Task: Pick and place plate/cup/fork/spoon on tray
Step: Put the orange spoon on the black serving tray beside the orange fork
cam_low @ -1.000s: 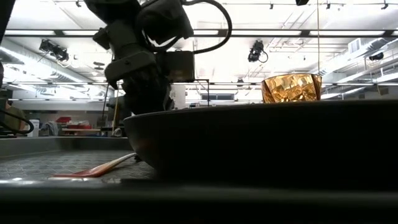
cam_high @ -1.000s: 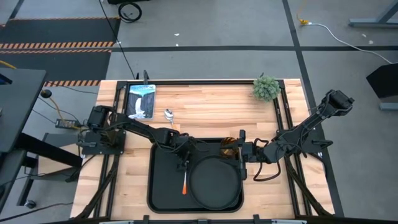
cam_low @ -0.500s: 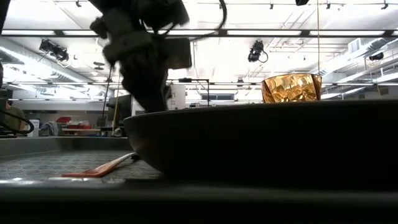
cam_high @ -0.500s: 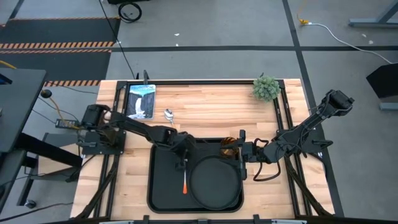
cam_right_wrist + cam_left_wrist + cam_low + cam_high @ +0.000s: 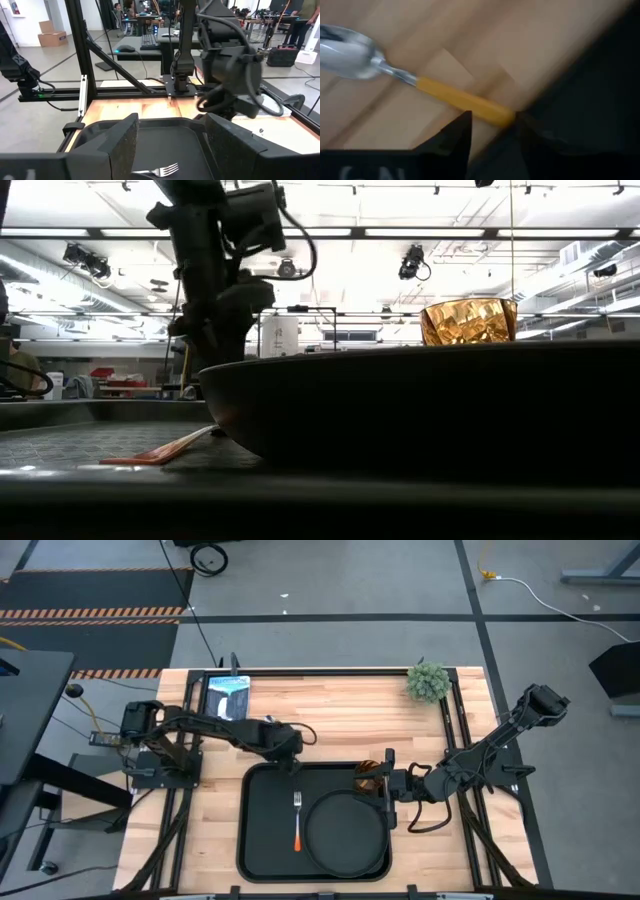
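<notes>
One tray (image 5: 262, 840), one plate (image 5: 346, 831), one cup (image 5: 368, 780), one fork (image 5: 297, 820) and one spoon (image 5: 415, 82) are counted. Two arms are seen at the bench (image 5: 340, 710). One small green plant (image 5: 427, 681) and one picture card (image 5: 225, 700) are also counted.

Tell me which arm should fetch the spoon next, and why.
Left. The left gripper hangs open right at the spoon, whose handle end lies between its fingers, on the table just outside the tray. The right gripper waits across the tray, by the cup.
</notes>
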Controlling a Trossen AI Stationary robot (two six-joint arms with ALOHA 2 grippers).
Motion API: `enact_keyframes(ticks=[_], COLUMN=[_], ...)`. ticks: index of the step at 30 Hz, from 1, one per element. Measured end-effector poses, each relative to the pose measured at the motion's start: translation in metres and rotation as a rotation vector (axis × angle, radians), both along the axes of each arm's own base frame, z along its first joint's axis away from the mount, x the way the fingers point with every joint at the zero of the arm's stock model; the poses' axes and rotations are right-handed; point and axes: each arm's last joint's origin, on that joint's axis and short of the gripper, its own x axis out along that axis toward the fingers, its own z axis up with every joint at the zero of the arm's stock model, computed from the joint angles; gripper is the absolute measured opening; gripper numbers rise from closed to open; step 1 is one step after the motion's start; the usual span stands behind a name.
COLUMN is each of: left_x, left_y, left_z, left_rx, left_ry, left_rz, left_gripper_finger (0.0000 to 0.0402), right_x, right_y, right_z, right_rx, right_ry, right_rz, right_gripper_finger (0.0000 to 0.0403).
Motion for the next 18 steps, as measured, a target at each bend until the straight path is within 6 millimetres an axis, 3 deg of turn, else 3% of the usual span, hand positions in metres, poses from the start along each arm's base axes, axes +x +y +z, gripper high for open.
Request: enact_keyframes(ticks=[8, 18], left_x=[-0.007, -0.011], left_y=[0.030, 0.067], left_z=[-0.003, -0.027], left_rx=[-0.009, -0.111], left_ry=[0.037, 0.123], left_rz=[0.191, 0.280], left_gripper_finger=[0.0221, 0.0202], right_x=[0.000, 0.000], right_y=[0.000, 0.001], right_z=[0.000, 0.000], right_rx=[-0.039, -0.028], right_ry=[0.002, -0.003], right_rz=[0.004, 0.039], right_gripper_finger=[0.0236, 0.0236])
